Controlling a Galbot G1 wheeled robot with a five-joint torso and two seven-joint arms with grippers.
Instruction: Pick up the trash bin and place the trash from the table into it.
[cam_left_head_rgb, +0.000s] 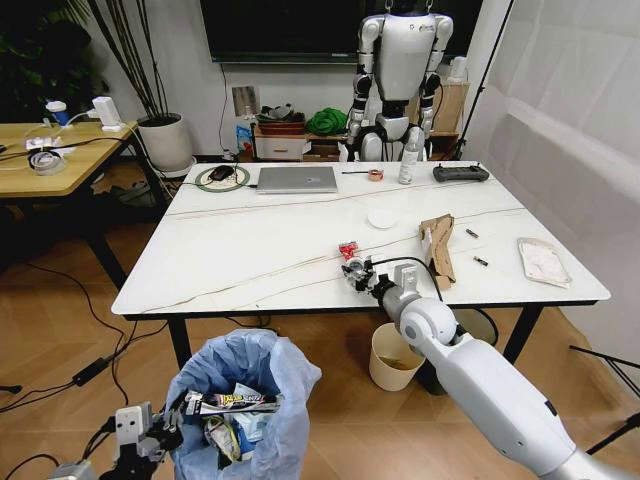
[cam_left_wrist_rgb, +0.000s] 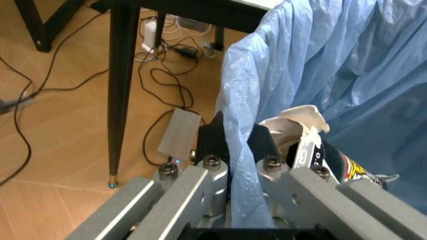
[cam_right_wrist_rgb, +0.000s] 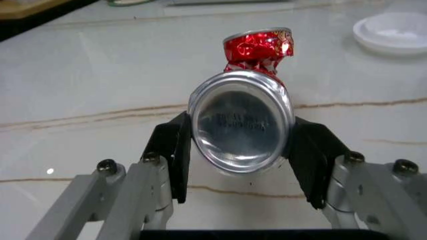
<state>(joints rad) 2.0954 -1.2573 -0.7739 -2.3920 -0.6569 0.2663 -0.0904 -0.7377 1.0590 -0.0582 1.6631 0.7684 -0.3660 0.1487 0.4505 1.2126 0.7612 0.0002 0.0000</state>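
Observation:
The trash bin, lined with a crinkly light-blue bag, hangs low in front of the table and holds several pieces of litter. My left gripper is shut on the bin's bagged rim. My right gripper reaches over the table's front edge and is shut on the crushed red can, its fingers pressed against the can's silver end. On the marble top also lie a white lid, torn brown cardboard and a white crumpled piece.
A grey laptop, a black controller, a bottle and a tape roll line the far edge. A cream bucket stands under the table. A wooden desk is at left. Cables cross the floor by a table leg.

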